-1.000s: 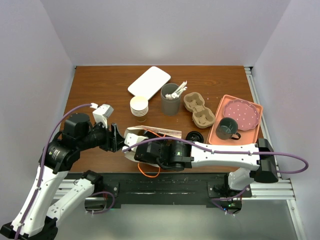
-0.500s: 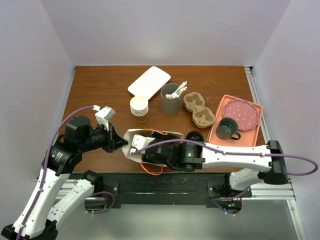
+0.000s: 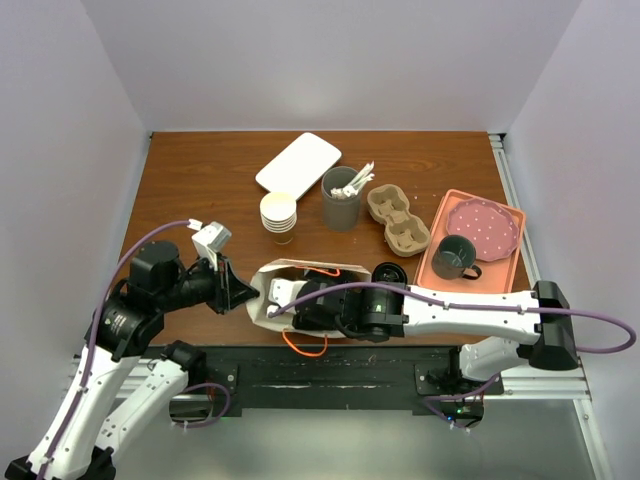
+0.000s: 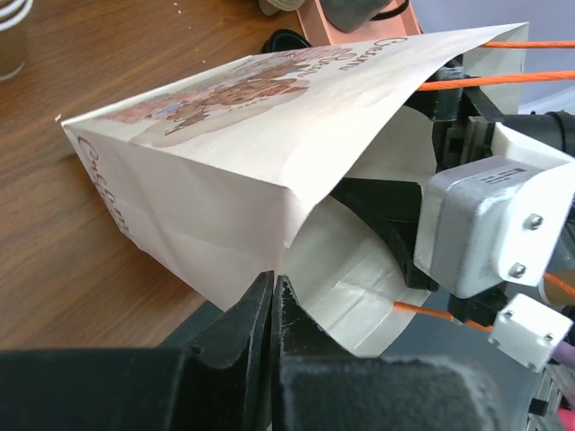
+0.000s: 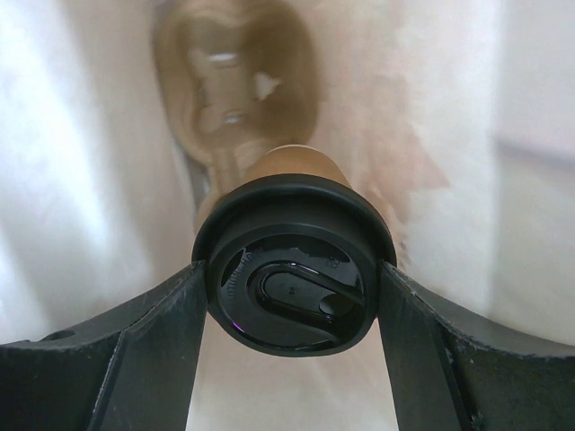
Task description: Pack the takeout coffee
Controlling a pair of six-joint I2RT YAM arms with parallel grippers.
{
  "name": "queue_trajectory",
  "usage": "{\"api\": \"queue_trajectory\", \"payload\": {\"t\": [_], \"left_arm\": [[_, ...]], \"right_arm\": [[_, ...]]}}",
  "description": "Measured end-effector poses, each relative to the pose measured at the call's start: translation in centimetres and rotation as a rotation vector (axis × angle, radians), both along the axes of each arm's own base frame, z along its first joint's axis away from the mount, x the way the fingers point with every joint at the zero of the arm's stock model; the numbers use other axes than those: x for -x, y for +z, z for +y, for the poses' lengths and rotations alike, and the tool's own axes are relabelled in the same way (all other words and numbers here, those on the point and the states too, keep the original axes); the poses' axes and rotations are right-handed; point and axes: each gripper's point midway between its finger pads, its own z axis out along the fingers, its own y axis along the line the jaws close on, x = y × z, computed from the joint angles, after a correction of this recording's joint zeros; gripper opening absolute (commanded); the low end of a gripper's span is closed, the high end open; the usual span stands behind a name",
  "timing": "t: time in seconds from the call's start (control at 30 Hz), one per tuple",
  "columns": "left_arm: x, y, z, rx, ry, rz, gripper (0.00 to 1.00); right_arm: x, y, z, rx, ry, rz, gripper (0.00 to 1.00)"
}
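Note:
The takeout coffee [image 5: 292, 278] shows in the right wrist view, black lid toward the camera and cream cup body [image 5: 289, 167] behind it. My right gripper [image 5: 292, 292] is shut on the lid, one finger [image 5: 153, 332] on each side. Cup and gripper are inside the white paper bag [image 5: 81, 144]. From above, the bag [image 3: 262, 305] lies at the table's near edge with my right gripper [image 3: 298, 298] reaching into its mouth. My left gripper [image 4: 272, 280] is shut on the bag's rim [image 4: 225, 135] and holds it open; it also shows from above [image 3: 243, 292].
Behind the bag are a stack of lidless cups [image 3: 279, 213], a grey utensil cup [image 3: 342, 198], a cardboard cup carrier [image 3: 395, 222] and a white flat container [image 3: 298, 163]. A loose black lid [image 3: 390, 273] lies right of the bag. An orange tray [image 3: 432, 262] holds a pink plate and dark mug.
My right gripper has moved slightly right. The bag's mouth has opened wider, and my left gripper has shifted slightly right with the rim.

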Motion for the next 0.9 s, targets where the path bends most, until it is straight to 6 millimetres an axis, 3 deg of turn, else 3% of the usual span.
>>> {"api": "queue_trajectory", "payload": {"t": [0.1, 0.27, 0.4, 0.53, 0.6, 0.63, 0.67, 0.7, 0.83, 0.9], "left_arm": [[0.0, -0.3, 0.0, -0.007, -0.002, 0.010, 0.48], [-0.5, -0.9, 0.1, -0.037, 0.002, 0.020, 0.47], [-1.0, -1.6, 0.0, -0.062, -0.003, 0.042, 0.15], [-1.0, -1.6, 0.0, -0.063, -0.014, 0.029, 0.10], [-0.9, -1.3, 0.0, -0.057, -0.014, 0.015, 0.17], [-0.8, -1.2, 0.0, -0.055, -0.015, 0.010, 0.25], [-0.7, -1.1, 0.0, -0.052, -0.019, 0.004, 0.43], [-0.6, -1.0, 0.0, -0.048, -0.025, -0.004, 0.48], [-0.5, -0.9, -0.1, -0.044, -0.039, -0.011, 0.51], [-0.6, -1.1, -0.1, -0.053, -0.039, -0.009, 0.44]], "right_arm": [[0.3, -1.0, -0.3, 0.031, 0.010, 0.016, 0.41], [0.3, -1.2, -0.1, 0.033, 0.011, 0.017, 0.40], [0.2, -1.2, 0.0, 0.029, 0.014, 0.014, 0.40], [-0.1, -2.1, -0.4, 0.047, 0.010, -0.006, 0.41], [-0.1, -2.8, -0.8, 0.059, 0.012, -0.010, 0.42], [-0.1, -3.0, -1.1, 0.065, 0.014, -0.012, 0.41], [-0.2, -3.0, -1.4, 0.064, 0.014, -0.013, 0.42], [-0.2, -2.9, -1.5, 0.061, 0.014, -0.014, 0.41], [-0.4, -2.5, -1.8, 0.047, 0.007, -0.018, 0.41], [-0.5, -2.5, -1.9, 0.048, 0.003, -0.017, 0.41]]}}
